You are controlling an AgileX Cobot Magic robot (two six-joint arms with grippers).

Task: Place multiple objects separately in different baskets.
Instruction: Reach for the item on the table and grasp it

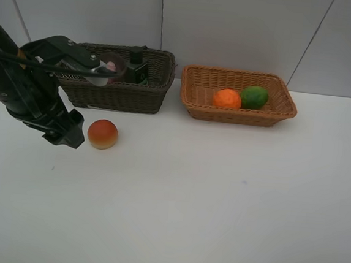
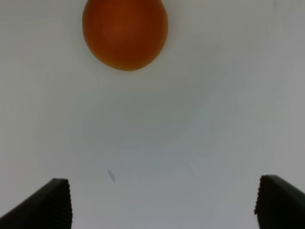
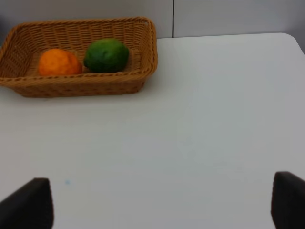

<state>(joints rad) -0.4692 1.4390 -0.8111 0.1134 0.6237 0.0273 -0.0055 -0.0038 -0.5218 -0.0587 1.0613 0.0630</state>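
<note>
Where wicker holds, mandarin (image 1: 227, 98), lime (image 1: 254, 96).

The peach (image 1: 103, 134) is red-orange, paler underneath. The mandarin (image 1: 227, 98) is orange, the lime (image 1: 254, 96) green. One woven basket (image 1: 143, 95) is dark brown, the other (image 1: 238, 115) orange-tan. The table (image 1: 219, 197) is white.

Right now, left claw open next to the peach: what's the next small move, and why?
Probably ease the left claw forward around the peach, then close. The wrist view shows both fingers spread wide with the peach ahead of them, not yet between them, alone on the table. The tan basket already holds the mandarin and lime.
</note>
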